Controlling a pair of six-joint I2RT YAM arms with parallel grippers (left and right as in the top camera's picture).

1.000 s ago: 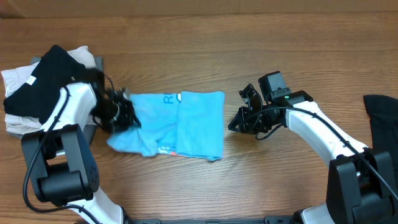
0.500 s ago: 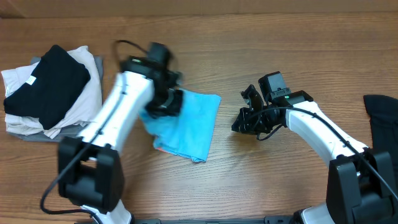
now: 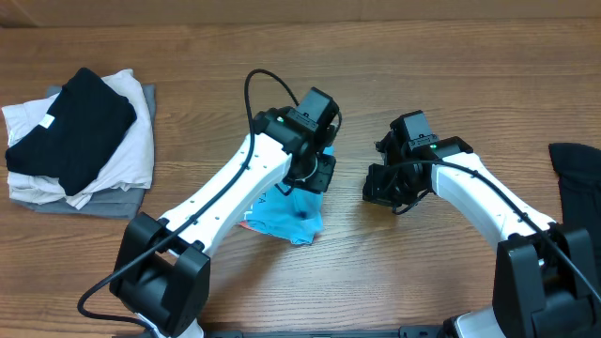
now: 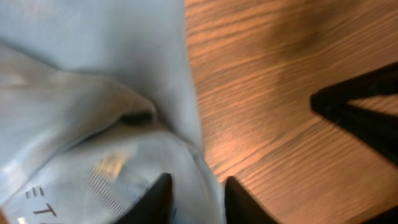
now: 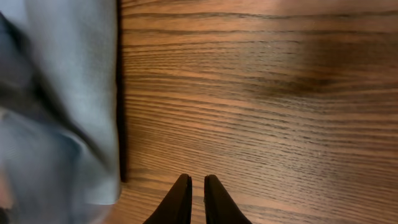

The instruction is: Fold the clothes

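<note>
Wooden table (image 3: pixel 451 75) holds the sky-blue T-shirt (image 3: pixel 291 216) at centre, left gripper (image 4: pixel 196 186) opening above it, clear of its folded edge, the cloth already released, right gripper (image 5: pixel 198 186) pressed together, empty, just beside.

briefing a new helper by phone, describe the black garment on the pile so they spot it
On the wooden table, look to the far left end, where a stack of folded clothes sits. The black garment lies on top of it, over white and grey pieces; the other black cloth lies alone at the right edge.
</note>
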